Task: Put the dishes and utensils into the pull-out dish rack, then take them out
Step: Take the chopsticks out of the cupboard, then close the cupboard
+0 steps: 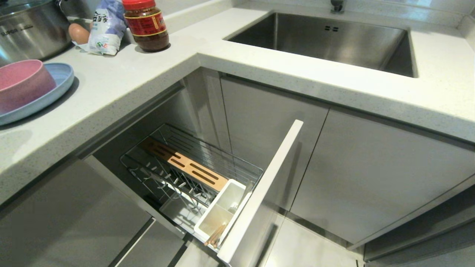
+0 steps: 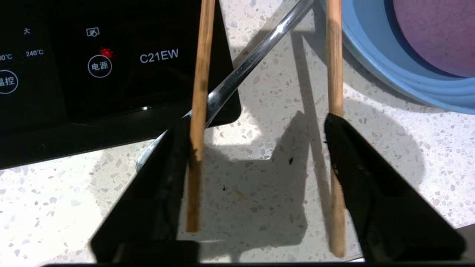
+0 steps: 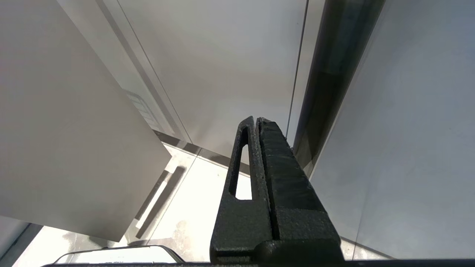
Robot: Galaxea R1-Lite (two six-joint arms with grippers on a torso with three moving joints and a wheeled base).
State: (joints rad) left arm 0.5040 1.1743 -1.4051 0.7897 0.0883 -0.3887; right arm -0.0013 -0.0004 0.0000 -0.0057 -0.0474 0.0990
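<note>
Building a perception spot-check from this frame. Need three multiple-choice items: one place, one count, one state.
1. Where is the bowl?
A. in the sink
B. on the plate
C. on the floor

2. How many chopsticks show between the fingers of the left gripper?
A. one
B. two
C. four

3. The rack is:
A. pulled out
B. pushed in
C. lifted out

Key:
1. B: the head view shows the pink bowl sitting on the blue plate.
2. B: the left wrist view shows two wooden sticks, apart, between the open fingers.
3. A: the wire basket and its white front panel stand out from the cabinet.
</note>
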